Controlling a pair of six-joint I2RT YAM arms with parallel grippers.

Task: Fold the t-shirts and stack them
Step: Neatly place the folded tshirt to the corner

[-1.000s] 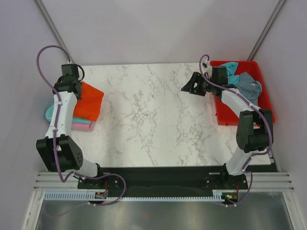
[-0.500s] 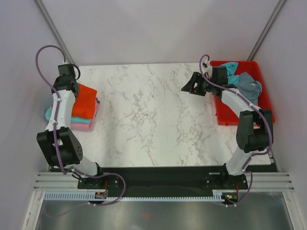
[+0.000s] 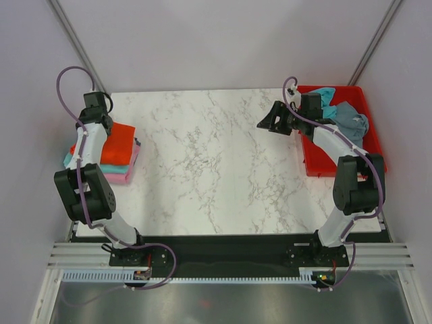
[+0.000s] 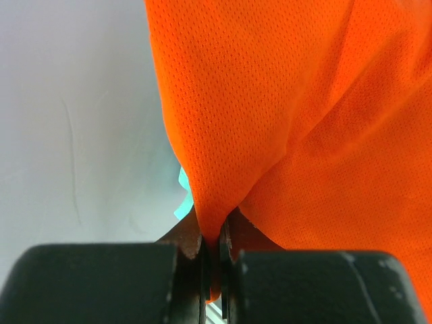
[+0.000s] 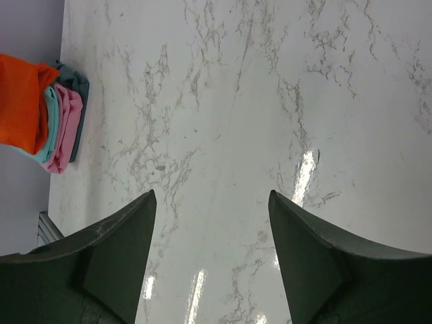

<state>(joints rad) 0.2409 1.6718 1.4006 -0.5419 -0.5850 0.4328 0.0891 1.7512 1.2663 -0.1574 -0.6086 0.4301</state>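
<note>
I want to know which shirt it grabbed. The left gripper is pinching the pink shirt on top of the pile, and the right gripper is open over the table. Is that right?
Not quite. The left gripper is pinching the orange shirt on top of the pile, not a pink one, as the left wrist view shows. The right gripper is open over the table.

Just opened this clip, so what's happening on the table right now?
The left gripper is shut on an edge of the orange t-shirt, which sits on top of a stack of folded shirts at the left edge of the marble table. The right gripper hangs open over the table, holding nothing, beside the red tray. A teal shirt and a grey-blue shirt lie crumpled in the tray.
</note>
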